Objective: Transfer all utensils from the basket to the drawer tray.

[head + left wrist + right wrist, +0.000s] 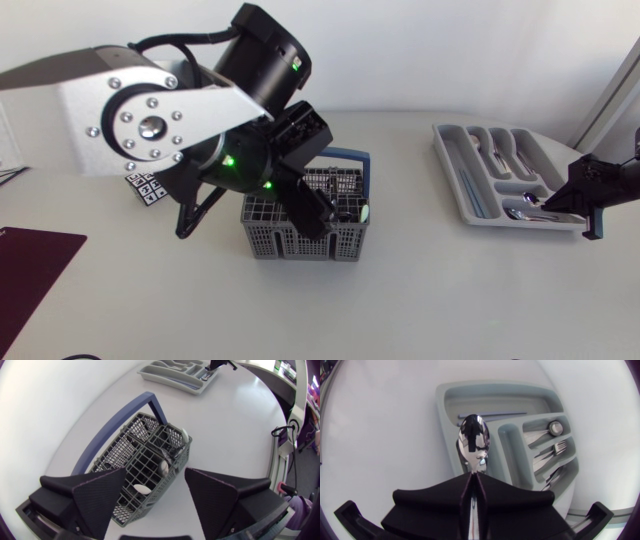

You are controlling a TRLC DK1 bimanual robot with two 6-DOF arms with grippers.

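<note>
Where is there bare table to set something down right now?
Bare table lies between the basket and the drawer tray, and between the maroon mat and the basket. Crowded: the left gripper hangs open over the basket; the right gripper holds a spoon over the drawer tray.

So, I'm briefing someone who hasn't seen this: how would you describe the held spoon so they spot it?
Find the grey drawer tray at the table's right. Above it the right claw is shut on a shiny spoon. Unlike the cutlery lying in the tray, it is held up by its handle.
</note>
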